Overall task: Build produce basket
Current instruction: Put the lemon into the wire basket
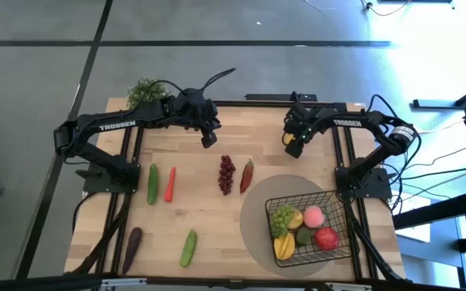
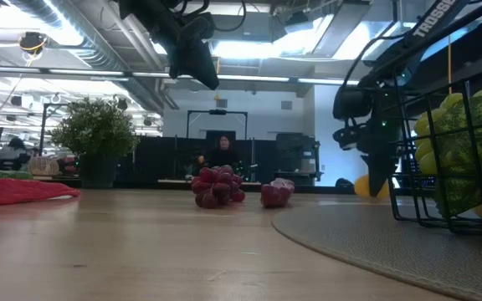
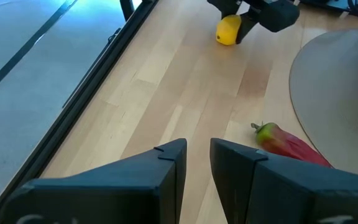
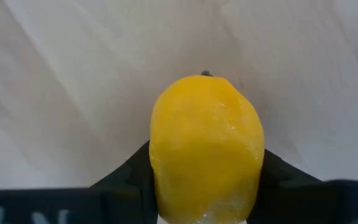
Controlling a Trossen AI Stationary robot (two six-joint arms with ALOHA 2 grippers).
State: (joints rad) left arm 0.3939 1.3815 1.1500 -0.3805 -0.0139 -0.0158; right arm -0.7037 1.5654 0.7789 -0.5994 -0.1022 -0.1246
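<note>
A smooth yellow toy lemon [image 4: 207, 149] is clamped between the two dark fingers of the right gripper [image 1: 294, 144], low over the far right part of the pale wooden table [image 1: 192, 214]. The left gripper [image 1: 209, 137] is held above the far middle of the table, its fingers [image 3: 166, 163] parted by a narrow gap with nothing between them. Near the table's centre a bunch of dark red toy grapes [image 1: 227, 174] is seen beside a red chili [image 1: 247, 175]. On a round grey mat [image 1: 257, 226] at the near right, the small black wire-mesh basket [image 1: 334, 210] is loaded with green grapes [image 1: 282, 217], a pink peach [image 1: 314, 215] and a red apple [image 1: 326, 238].
</note>
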